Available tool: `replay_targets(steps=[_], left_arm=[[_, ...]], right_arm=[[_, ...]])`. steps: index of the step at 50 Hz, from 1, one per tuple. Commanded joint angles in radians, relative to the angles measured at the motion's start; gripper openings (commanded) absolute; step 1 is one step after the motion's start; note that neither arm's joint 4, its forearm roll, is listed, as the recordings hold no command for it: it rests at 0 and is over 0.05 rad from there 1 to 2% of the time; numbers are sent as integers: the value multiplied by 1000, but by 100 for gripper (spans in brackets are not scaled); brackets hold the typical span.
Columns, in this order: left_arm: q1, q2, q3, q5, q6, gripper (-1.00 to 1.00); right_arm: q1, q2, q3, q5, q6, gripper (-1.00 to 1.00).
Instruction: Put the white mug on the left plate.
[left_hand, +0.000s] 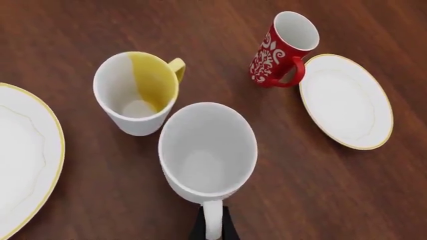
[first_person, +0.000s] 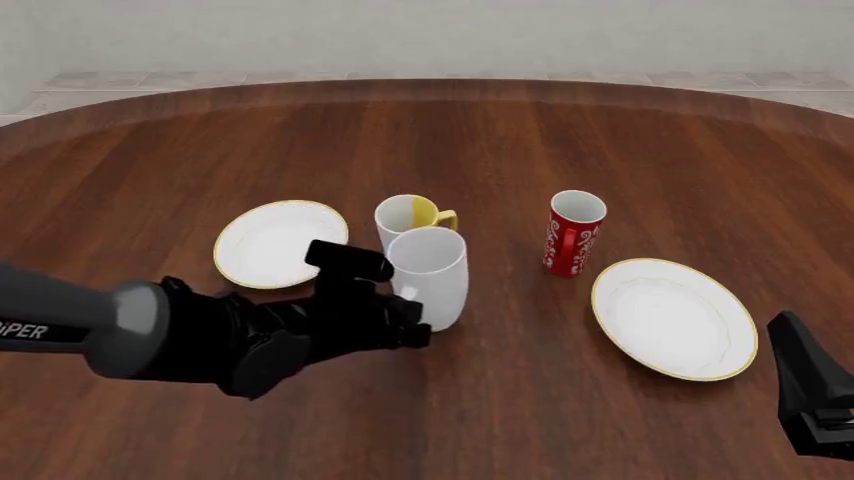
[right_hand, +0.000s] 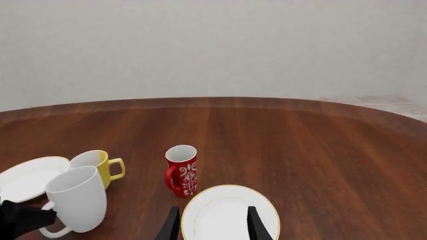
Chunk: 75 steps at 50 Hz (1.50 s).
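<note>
The tall white mug stands upright near the table's middle. Its loop handle sits between the dark fingers of my left gripper, which is shut on it. The left plate, white with a gold rim, lies to the left of the mug, a little farther back, with nothing on it. My right gripper hangs open at the front right, far from the mug.
A shorter white mug with yellow inside stands close behind the white mug. A red patterned mug stands to the right. The larger gold-rimmed plate lies beside it, below my right gripper.
</note>
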Motion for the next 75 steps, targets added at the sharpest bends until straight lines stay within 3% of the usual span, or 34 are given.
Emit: replay_targets(steps=[1,41,75], left_arm=[[9,-19,6,1,32,-100],[24,-111,-5,89,191,-100],[3,-218,-61,262,149,-100]], right_arm=[[0,-1,0,0,0,100],[0,0,0,2,-1,100],[1,7,0,0,-8,100]])
